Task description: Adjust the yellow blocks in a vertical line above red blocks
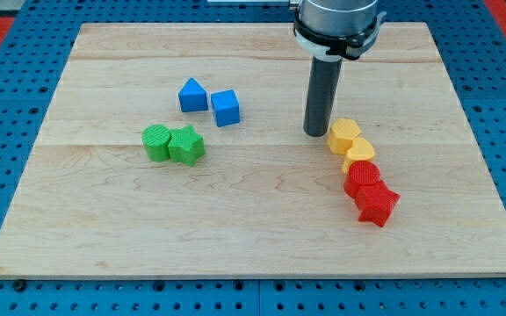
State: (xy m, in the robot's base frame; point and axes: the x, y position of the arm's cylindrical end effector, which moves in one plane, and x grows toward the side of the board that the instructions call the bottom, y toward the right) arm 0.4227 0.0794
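Note:
Two yellow blocks sit right of the board's middle: an upper yellow block (pixel 344 134) and a lower yellow heart-shaped block (pixel 359 154), touching. Directly below them lie a red round block (pixel 361 177) and a red star-shaped block (pixel 377 204). The four form a line slanting down to the view's right. My tip (pixel 315 132) rests on the board just left of the upper yellow block, very close to it.
A blue triangular block (pixel 192 95) and a blue cube (pixel 225 107) lie left of the rod. A green round block (pixel 156 142) and a green star-shaped block (pixel 186 145) touch each other further left. The wooden board (pixel 253 237) sits on a blue pegboard.

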